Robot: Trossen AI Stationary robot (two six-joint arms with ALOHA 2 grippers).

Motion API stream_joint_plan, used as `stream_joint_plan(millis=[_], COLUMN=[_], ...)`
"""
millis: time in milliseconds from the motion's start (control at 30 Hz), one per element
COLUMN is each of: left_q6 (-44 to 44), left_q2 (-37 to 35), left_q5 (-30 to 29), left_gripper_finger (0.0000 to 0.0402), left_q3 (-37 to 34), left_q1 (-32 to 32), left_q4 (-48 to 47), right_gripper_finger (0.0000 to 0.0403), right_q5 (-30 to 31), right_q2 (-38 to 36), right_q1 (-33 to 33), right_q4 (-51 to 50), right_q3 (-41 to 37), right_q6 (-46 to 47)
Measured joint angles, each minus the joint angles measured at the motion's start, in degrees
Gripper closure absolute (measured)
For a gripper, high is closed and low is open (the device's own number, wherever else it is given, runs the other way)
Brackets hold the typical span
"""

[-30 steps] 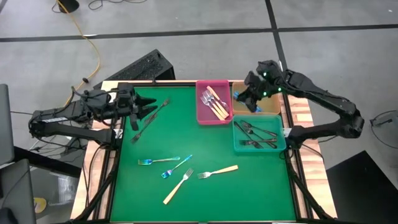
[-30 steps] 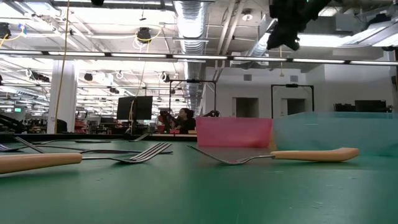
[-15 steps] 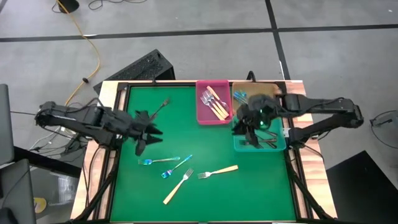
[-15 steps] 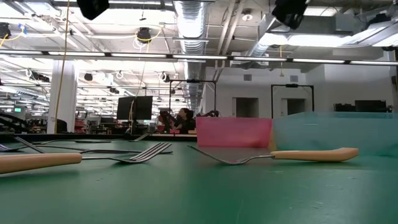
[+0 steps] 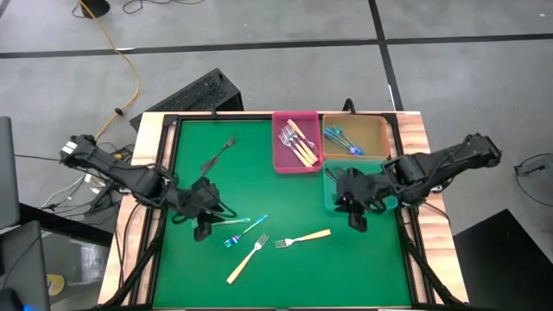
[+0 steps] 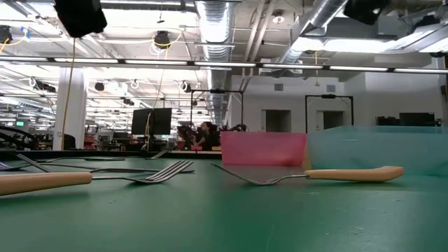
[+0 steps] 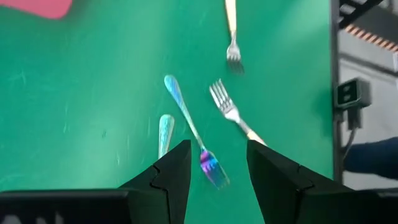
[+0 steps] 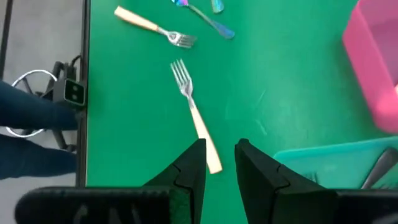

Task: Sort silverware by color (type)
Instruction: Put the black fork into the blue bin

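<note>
On the green mat (image 5: 285,199) lie two iridescent blue forks (image 7: 189,130) (image 5: 246,231) and two tan-handled forks (image 5: 249,257) (image 5: 302,238). A dark fork (image 5: 218,154) lies toward the far left. My left gripper (image 5: 206,226) (image 7: 217,168) hangs open above the blue forks, touching nothing. My right gripper (image 5: 356,220) (image 8: 221,165) hangs open over the mat just in front of the teal tray (image 5: 333,200), above the handle end of a tan-handled fork (image 8: 196,118).
At the far side stand a pink tray (image 5: 296,142) with tan-handled forks and a brown tray (image 5: 367,130) with blue forks. My right arm covers most of the teal tray. The mat's centre and near left corner lie bare. A wooden rim (image 5: 415,147) frames the mat.
My left gripper has swung from the far left of the mat toward the near edge, come down and tipped downward over the blue forks. My right gripper has swung from above the brown tray toward the near edge, past the teal tray. No fork has moved.
</note>
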Motion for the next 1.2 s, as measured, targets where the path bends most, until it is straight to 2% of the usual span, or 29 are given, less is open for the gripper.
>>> stream_joint_plan(millis=[200, 400, 467, 533, 600, 767, 900, 1067, 1200], left_q6=[-0.8, -0.8, -1.9, -8.6, -15.0, -14.9, -9.2, -3.6, -0.2], left_q2=[3.0, 3.3, 3.3, 3.3, 2.9, 2.2, 3.2, 4.5, 4.9], left_q5=[0.2, -1.0, -2.7, -7.1, -8.4, -7.8, -6.7, -2.1, -1.3], left_gripper_finger=[0.0262, 0.0262, 0.0262, 0.0262, 0.0262, 0.0262, 0.0262, 0.0262, 0.0254], left_q3=[0.0, 0.0, 0.0, 0.0, 0.0, 0.0, 0.0, -0.3, -2.4], left_q1=[-2.3, -2.6, -2.6, -1.6, 1.2, 10.1, 19.5, 30.8, 34.6], left_q4=[0.0, -0.2, -1.2, -2.4, -3.0, -6.4, -11.0, -15.2, -17.4], right_gripper_finger=[0.0294, 0.0294, 0.0294, 0.0294, 0.0294, 0.0294, 0.0294, 0.0294, 0.0294], right_q5=[0.2, 2.4, 2.9, 3.6, 4.0, 6.6, 7.7, 7.7, 7.7], right_q2=[0.0, 0.0, 0.0, 0.0, 0.0, 0.0, 0.0, 0.0, 0.0], right_q1=[4.6, 6.0, 5.9, 5.9, 5.5, 5.0, 4.2, 3.5, 3.7], right_q4=[0.2, 1.3, 1.5, 1.8, 3.5, 6.1, 6.1, 6.1, 6.1], right_q3=[-3.0, -5.8, -6.5, -6.5, -6.5, -6.5, -6.5, -6.5, -6.5], right_q6=[5.1, 7.3, 7.3, 7.6, 7.5, 6.6, 6.6, 7.0, 8.1])
